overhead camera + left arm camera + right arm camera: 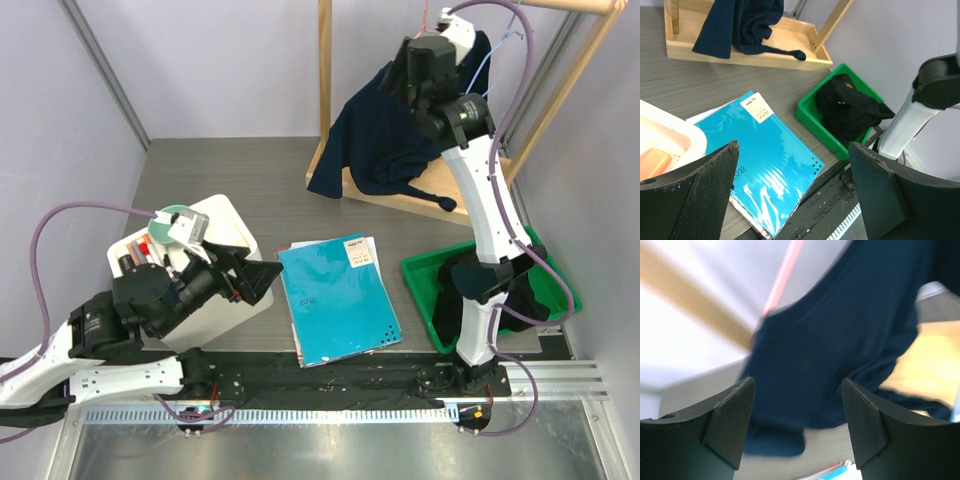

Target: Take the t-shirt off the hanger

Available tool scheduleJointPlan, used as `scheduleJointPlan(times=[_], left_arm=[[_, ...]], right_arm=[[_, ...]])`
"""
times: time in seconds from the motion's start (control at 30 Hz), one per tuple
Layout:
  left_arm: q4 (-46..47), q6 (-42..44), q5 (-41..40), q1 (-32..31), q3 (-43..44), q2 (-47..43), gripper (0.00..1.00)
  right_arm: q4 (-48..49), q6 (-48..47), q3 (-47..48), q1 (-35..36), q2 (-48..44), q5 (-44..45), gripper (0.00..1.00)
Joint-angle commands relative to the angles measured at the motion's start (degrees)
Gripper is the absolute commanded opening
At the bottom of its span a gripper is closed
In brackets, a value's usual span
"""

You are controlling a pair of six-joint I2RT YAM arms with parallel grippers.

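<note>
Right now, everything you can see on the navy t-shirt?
The t-shirt is dark navy, soft creased fabric, bunched. It hangs inside the wooden rack, its top hidden behind the right arm; lower folds and one sleeve rest on the rack's base board. A pink hanger bar meets its upper edge. The right pincer faces it, open, not gripping.

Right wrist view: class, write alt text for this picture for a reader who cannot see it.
A navy t-shirt hangs in blurred close-up, filling most of the frame, a pink hanger rising from its top. The right pincer stands open in the foreground, gripping nothing; a wooden rack shows behind.
</note>
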Motion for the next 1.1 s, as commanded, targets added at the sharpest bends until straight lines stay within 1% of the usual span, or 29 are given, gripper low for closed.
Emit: scheduleJointPlan(times=[0.0,0.07,0.23,0.4,0.5,0.67,0.73,0.77,0.9,1.07], left_arm=[[-1.2,0.3,0.9,0.0,1.7,2.2,0.90],[-1.2,0.8,0.9,0.0,2.1,2.8,0.90],[-0.3,2.1,0.7,0.0,2.2,4.0,0.90],[0.2,2.6,1.2,0.0,2.4,5.3,0.90],[-0.1,2.4,1.8,0.0,2.8,5.6,0.90],[-0.6,1.6,2.2,0.0,2.7,4.7,0.90],[-0.7,1.4,2.1,0.0,2.7,4.0,0.90],[-0.9,1.5,2.0,0.0,2.8,3.8,0.90],[-1.4,1.6,1.3,0.0,2.9,3.0,0.90],[-2.0,1.5,1.5,0.0,2.9,3.3,0.90]], right_arm=[[11.4,-0.3,-6.7,-5.4,-4.6,-1.0,0.75],[17.3,-1.7,-10.3,-5.5,-5.8,-1.0,0.74],[21.1,-2.8,-10.0,-5.6,-6.4,0.3,0.73],[29.6,-2.2,-16.2,-5.6,-8.4,1.8,0.72],[33.5,-2.0,-17.8,-5.6,-7.9,2.3,0.68],[34.6,-2.6,-13.4,-5.6,-3.3,2.7,0.58],[35.3,-2.4,-12.7,-5.6,-1.4,2.0,0.55],[36.0,-2.5,-12.2,-5.6,-0.9,2.0,0.52],[38.4,-3.2,-12.3,-5.6,1.5,1.6,0.47],[38.9,-2.6,-13.2,-5.6,1.9,2.3,0.33]])
